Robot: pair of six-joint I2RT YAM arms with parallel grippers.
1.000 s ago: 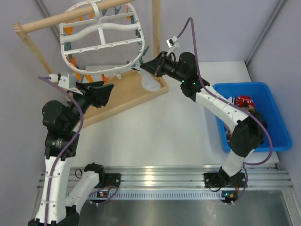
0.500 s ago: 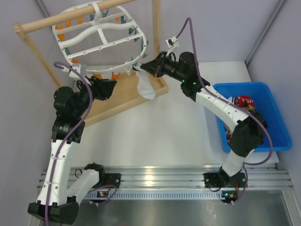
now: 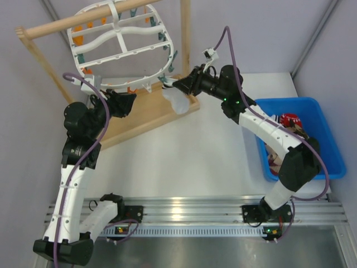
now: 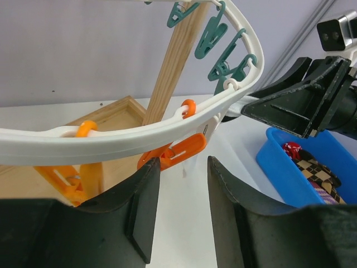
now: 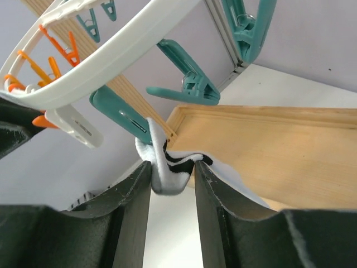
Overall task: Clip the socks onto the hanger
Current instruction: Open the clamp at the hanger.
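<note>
Right wrist view shows the white sock (image 5: 164, 167) with its dark-banded cuff pinched by a teal clip (image 5: 120, 117) on the hanger (image 5: 111, 58), at about 4 o'clock on the rim as seen from above. The right gripper (image 5: 171, 167) has just loosened: its jaws now stand parted either side of the cuff, released rather than clenched. From above, the arm has shifted slightly towards 3 o'clock while the sock stays hanging under the rim. The left gripper (image 4: 182, 167), up against the rim at 6 o'clock a second ago, has moved a little lower, still close under it. Its jaws are apart and empty, with an orange clip (image 4: 181, 152) just beyond them. I judge this sock clipped; more socks (image 3: 290, 120) wait in the blue bin (image 3: 323, 162) at 3 o'clock on the counter (image 3: 184, 151).
</note>
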